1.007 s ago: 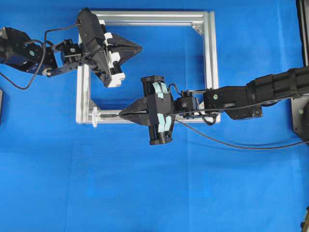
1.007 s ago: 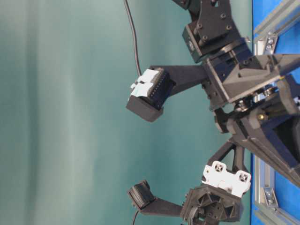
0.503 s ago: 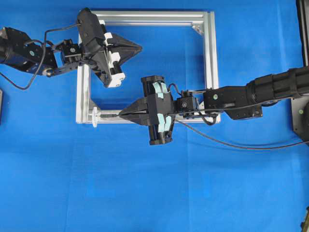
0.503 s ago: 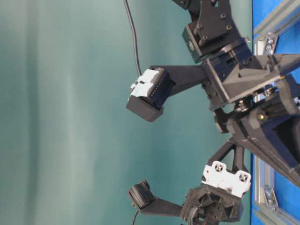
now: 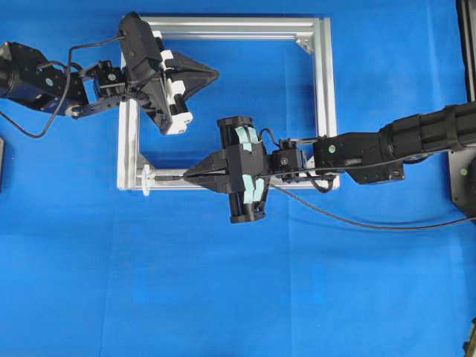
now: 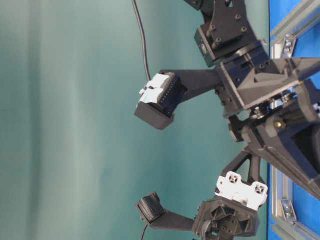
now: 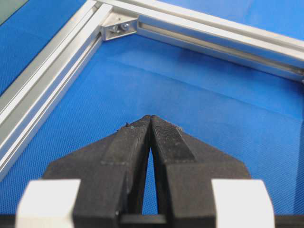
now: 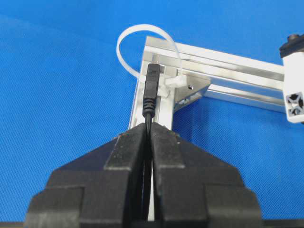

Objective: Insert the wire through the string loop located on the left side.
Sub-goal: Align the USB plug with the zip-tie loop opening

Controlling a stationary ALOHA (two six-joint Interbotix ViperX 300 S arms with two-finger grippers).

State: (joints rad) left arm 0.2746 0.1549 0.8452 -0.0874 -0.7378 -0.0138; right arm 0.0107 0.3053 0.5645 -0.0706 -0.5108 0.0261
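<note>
White string loop [image 8: 148, 47] shows clearly only from the right end effector [image 8: 149, 130], clamped on the wire [image 8: 151, 90]

no readable text, labels or numbers

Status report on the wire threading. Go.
Right gripper shut on wire, plug short of string loop. Left gripper shut, empty, over frame. Path clear.
</note>
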